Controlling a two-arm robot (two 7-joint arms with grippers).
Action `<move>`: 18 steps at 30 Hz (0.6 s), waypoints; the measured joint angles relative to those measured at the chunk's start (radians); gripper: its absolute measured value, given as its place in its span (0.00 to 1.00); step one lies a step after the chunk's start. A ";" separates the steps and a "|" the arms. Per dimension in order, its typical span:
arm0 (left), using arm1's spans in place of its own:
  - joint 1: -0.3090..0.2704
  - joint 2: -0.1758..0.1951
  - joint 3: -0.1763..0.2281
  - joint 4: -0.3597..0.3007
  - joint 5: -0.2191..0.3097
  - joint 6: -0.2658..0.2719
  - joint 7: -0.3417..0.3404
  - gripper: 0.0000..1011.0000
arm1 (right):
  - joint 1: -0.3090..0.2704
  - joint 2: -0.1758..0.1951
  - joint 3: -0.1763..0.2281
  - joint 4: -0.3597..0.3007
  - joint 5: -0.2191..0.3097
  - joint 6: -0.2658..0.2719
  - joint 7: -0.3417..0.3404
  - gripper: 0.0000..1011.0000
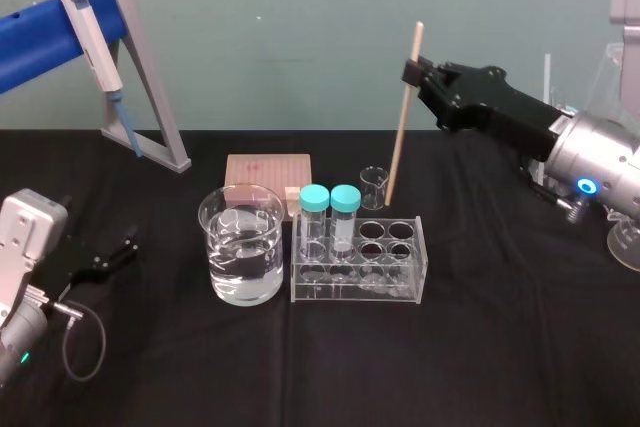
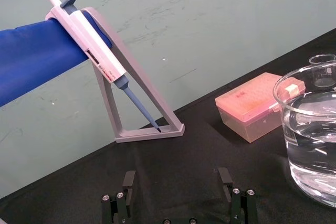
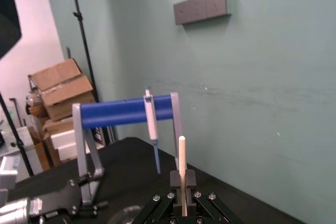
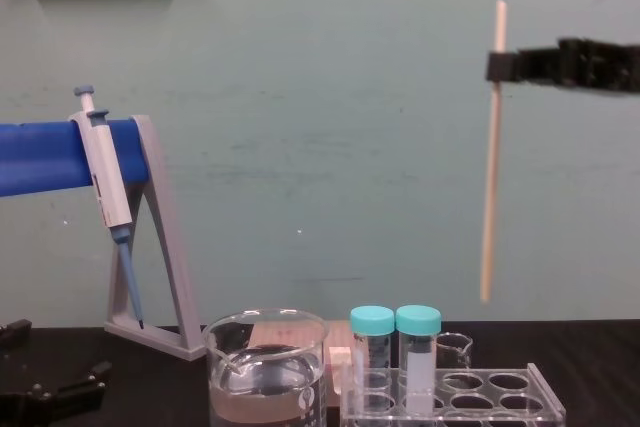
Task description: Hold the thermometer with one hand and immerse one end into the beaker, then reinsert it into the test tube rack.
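Right gripper (image 1: 412,72) is pinching the thermometer (image 1: 402,117) near its upper end, its black fingers closed narrowly on the thin beige rod, with a short length sticking up above them. It is reaching in over the far right part of the black table (image 1: 500,347). The thermometer is hanging almost upright, touching nothing. In the chest view its lower end is sitting higher than the tube caps, over the right half of the rack, while the gripper (image 4: 497,65) is holding it from the right.

The grey stand (image 1: 150,97) with the blue bar is standing at the table's far left edge, carrying the white-and-blue pipette (image 1: 95,32).

The left gripper (image 2: 176,182) is lying low near the table's left edge, its fingers spread wide and holding nothing.

The beaker (image 1: 243,247), partly filled with clear liquid, is standing near the middle of the table, just to the left of the test tube rack (image 1: 410,287).

A pink box (image 1: 268,175) is sitting just behind the beaker, toward the far edge.

Two teal-capped tubes (image 1: 314,212) are standing side by side in the rack's left holes.

A small glass beaker (image 1: 373,187) is standing just behind the rack.
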 joint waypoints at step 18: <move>0.000 0.000 0.000 0.000 0.000 0.000 0.000 0.99 | -0.068 0.027 -0.010 0.024 -0.054 -0.037 -0.015 0.05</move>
